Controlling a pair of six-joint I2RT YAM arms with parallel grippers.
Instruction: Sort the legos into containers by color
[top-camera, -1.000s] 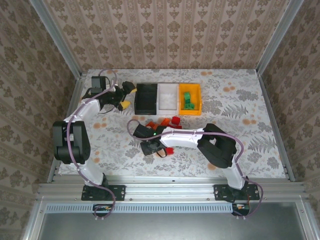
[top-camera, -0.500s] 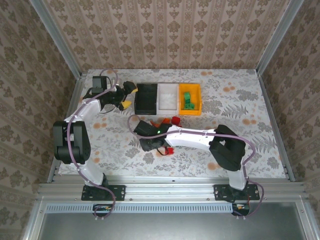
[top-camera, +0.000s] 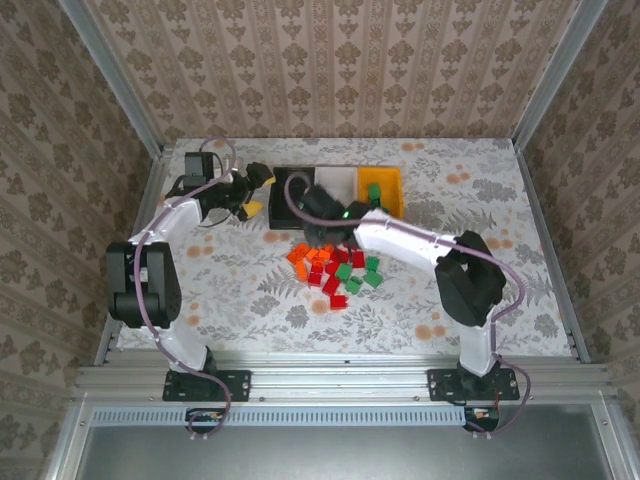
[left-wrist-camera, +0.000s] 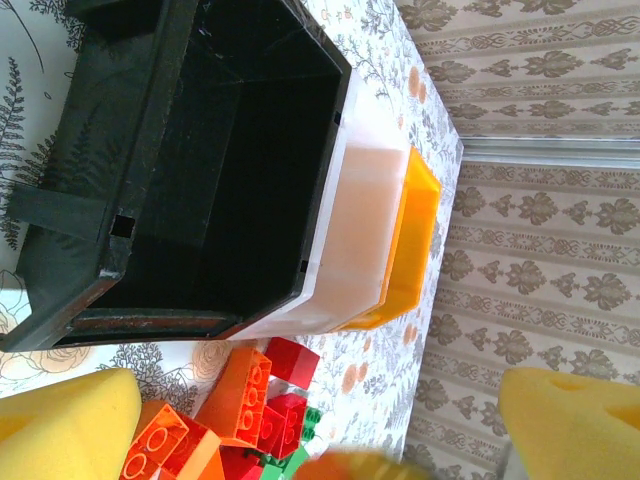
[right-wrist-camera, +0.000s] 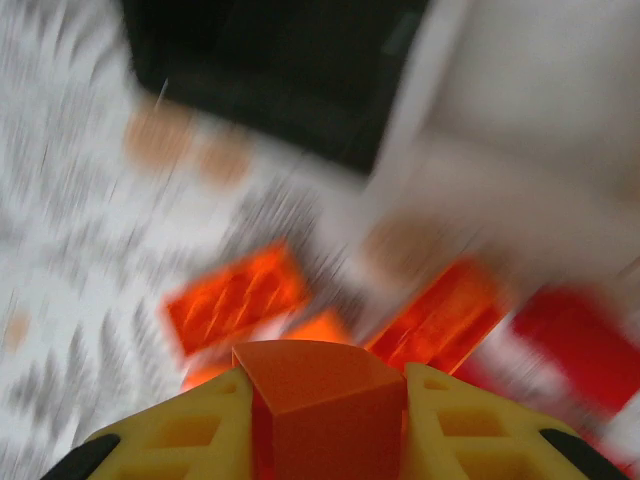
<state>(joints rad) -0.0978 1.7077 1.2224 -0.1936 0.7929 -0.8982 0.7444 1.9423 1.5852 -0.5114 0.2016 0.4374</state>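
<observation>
Left of the glossy black rectangular plastic bin (top-camera: 283, 205), the left gripper (top-camera: 255, 191) hangs, fingers spread wide. Just in front of that bin, the right gripper (right-wrist-camera: 325, 420) pinches a small orange-red plastic brick (right-wrist-camera: 322, 385) above the loose brick pile (top-camera: 335, 270). Right of the black bin sit a white plastic bin (top-camera: 342, 182) and a yellow-orange plastic bin (top-camera: 393, 185). Lower the brick well inside its bin before letting go.

Bright, even overhead light, soft short shadows beneath the arms (top-camera: 400, 238) on the counter (top-camera: 520, 210), left wrist view crisp ahead of the left gripper (left-wrist-camera: 320, 440) with its near pads (left-wrist-camera: 60, 425) defocused, right wrist view motion-smeared beyond the right gripper (right-wrist-camera: 325, 420), the gripped orange brick (right-wrist-camera: 325, 385) sharp
</observation>
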